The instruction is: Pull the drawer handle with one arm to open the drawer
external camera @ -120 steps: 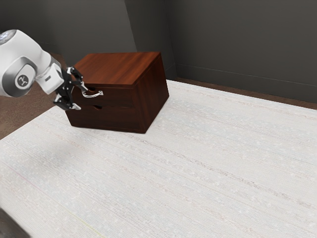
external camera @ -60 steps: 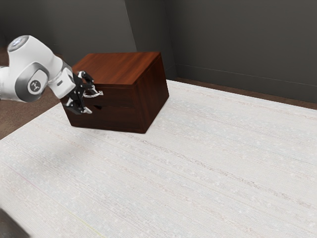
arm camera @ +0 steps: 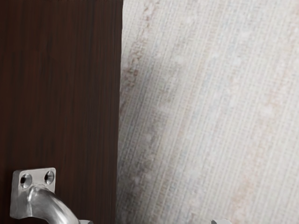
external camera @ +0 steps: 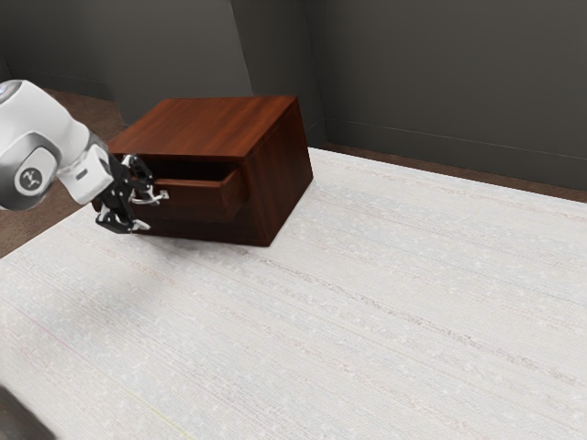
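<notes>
A dark wooden cabinet (external camera: 220,124) stands at the back of the table, toward the exterior view's left. Its upper drawer (external camera: 197,194) sticks out partway toward the exterior view's left, with a dark gap above it. My black gripper (external camera: 139,195) is at the drawer's front, open, with one finger hooked at the silver handle (external camera: 154,194). In the wrist view, the dark drawer front (arm camera: 60,93) is close to my hand, and one end of the handle (arm camera: 39,200) curves off its mounting plate.
The pale wooden table (external camera: 367,312) stretches wide toward the exterior view's right and front. Beside the drawer front, the wrist view shows the tabletop (arm camera: 210,116). Dark walls (external camera: 440,64) stand behind the cabinet.
My hand first moved in to the handle, then drew back toward the exterior view's left. The upper drawer came out with it, from shut to partly open.
</notes>
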Robot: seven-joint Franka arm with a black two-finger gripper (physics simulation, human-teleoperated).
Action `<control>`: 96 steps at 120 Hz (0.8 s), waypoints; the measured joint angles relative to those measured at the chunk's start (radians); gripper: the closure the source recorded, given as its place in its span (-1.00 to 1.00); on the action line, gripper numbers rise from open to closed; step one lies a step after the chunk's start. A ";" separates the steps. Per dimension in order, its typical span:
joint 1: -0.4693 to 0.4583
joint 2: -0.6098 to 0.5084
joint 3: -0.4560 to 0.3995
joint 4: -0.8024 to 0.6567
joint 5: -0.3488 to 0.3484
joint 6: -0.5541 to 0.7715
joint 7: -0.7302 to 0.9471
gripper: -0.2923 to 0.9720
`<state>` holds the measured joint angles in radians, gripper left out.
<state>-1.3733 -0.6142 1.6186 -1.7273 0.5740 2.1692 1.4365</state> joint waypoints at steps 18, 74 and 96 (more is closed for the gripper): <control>0.094 0.008 -0.062 -0.075 -0.017 0.009 -0.005 -0.26; 0.477 -0.001 -0.366 -0.320 -0.070 0.052 -0.021 -0.28; 0.622 -0.020 -0.477 -0.417 -0.091 0.069 -0.027 -0.38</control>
<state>-0.7516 -0.6344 1.1413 -2.1447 0.4829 2.2384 1.4096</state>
